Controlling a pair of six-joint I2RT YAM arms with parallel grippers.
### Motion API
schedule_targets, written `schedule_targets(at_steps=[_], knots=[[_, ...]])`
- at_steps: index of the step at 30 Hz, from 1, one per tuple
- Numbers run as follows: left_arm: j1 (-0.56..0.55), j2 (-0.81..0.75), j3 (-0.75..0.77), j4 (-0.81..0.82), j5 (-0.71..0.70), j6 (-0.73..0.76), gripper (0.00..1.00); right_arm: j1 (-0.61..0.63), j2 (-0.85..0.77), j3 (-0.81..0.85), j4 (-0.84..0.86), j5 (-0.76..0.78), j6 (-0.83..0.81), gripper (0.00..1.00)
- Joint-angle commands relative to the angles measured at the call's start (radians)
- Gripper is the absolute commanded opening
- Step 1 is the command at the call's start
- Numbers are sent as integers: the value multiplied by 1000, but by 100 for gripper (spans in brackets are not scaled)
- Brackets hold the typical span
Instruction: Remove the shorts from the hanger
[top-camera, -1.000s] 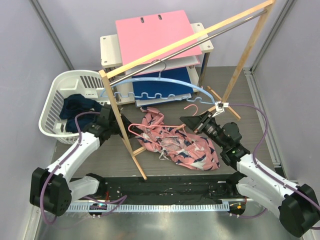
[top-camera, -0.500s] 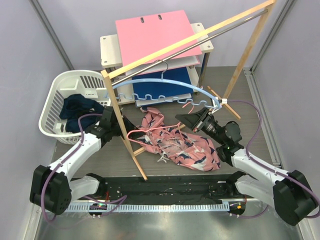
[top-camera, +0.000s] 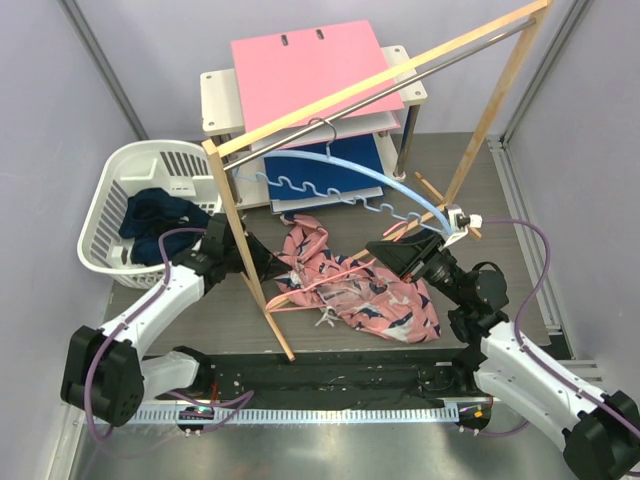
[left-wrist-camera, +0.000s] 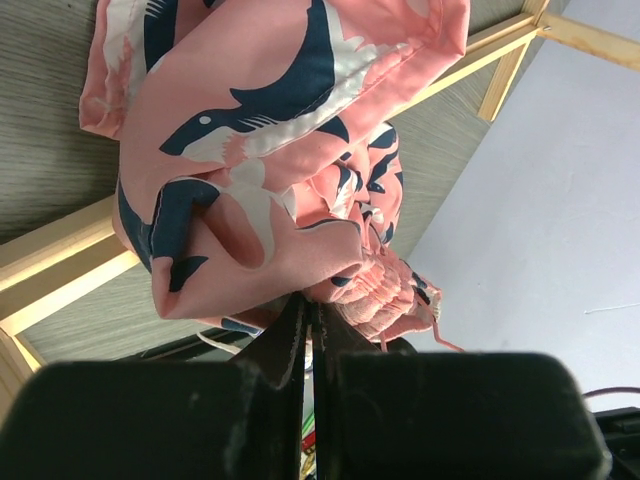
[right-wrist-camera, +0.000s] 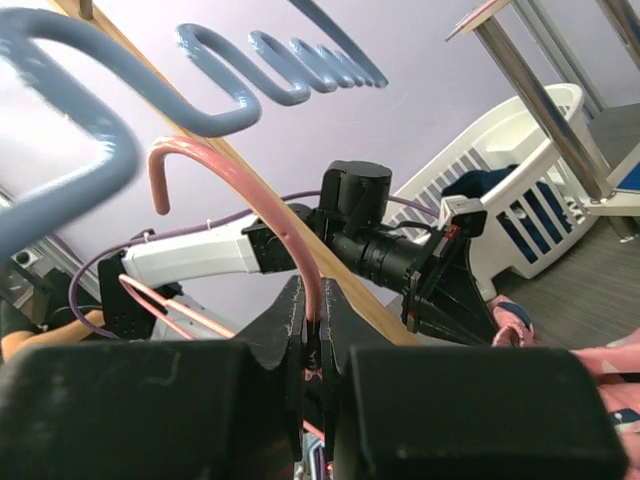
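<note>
Left gripper (left-wrist-camera: 310, 312) was clamped on a fold of the pink shorts (top-camera: 370, 295) — right gripper (right-wrist-camera: 313, 325) was pinched tight on the pink hanger (right-wrist-camera: 310, 290). The pink shorts lay heaped on the table (top-camera: 220, 310) between the arms, beside the rack (top-camera: 240, 230) post — navy shorts (top-camera: 155, 218) sat in the basket (top-camera: 105, 190), far left.

Count: two claws, left claw (left-wrist-camera: 308, 312) and right claw (right-wrist-camera: 315, 322); two pairs of shorts, a pink printed pair (top-camera: 370, 300) at the left claw's tips and a navy pair (top-camera: 150, 215) off to that claw's left. Two hangers: pink hanger (right-wrist-camera: 300, 255) between the right claw's jaws, blue hanger (top-camera: 300, 158) above that claw. One each of the rest: white basket (top-camera: 100, 218) around the navy pair, wooden rack (top-camera: 232, 203) with a leg just beside the left claw, shelf unit (top-camera: 215, 100) beyond both claws, carrying one pink board (top-camera: 310, 75) and one blue board (top-camera: 360, 148).
</note>
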Motion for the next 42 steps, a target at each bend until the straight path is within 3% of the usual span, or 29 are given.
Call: schedule_targets(at_steps=[1, 8, 13, 19, 21, 29, 33, 42], knots=[[-8, 14, 8, 28, 24, 1, 0, -2, -85, -5, -131, 29, -83, 1], [-8, 33, 25, 26, 21, 4, 0, -3, -251, -54, -251, 72, -65, 1], [-8, 36, 40, 23, 15, 7, 0, -2, -360, -34, -461, 149, -146, 1], [-8, 24, 42, 11, 2, 10, 0, -2, -389, -25, -491, -18, -218, 1], [-6, 18, 42, 2, -7, 13, 0, -2, -426, 5, -586, -58, -273, 1], [-6, 33, 54, -1, -13, 15, 0, -2, -562, 54, -721, -137, -342, 1], [-8, 53, 76, -1, -7, 21, 0, -2, -596, 151, -894, -68, -385, 1], [-6, 67, 93, -12, -5, 24, 0, -2, -513, 318, -869, 7, -379, 1]])
